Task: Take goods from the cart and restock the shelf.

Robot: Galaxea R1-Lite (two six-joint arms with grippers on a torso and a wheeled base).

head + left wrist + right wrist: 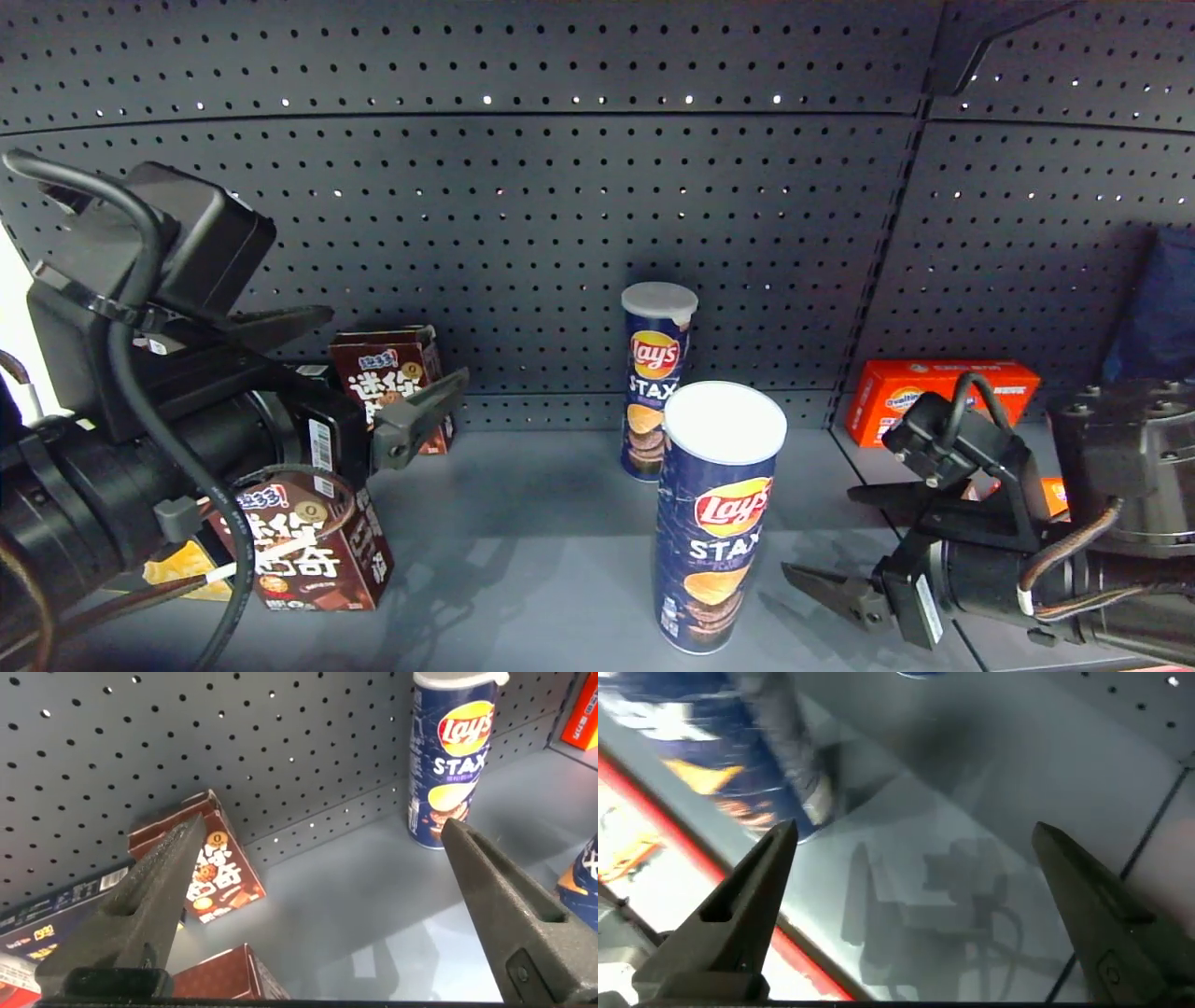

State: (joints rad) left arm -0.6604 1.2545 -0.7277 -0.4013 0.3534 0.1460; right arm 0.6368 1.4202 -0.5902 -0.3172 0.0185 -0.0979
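The front brown box (313,551) is partly covered by the left arm (112,467) and its cable (140,373), and a yellow package (182,565) beneath that arm is hidden for the most part. One lower corner of the rear brown box (387,369) is masked by a finger of the left end effector (397,347). Part of the rear can (653,373) is screened low down by the front can (719,523). The orange box (934,383) is overlapped by the right arm (980,551). A dark blue thing (1158,308) is cut off at the picture's edge and cannot be identified. In the right wrist view the front can (710,756) is blurred and cropped.
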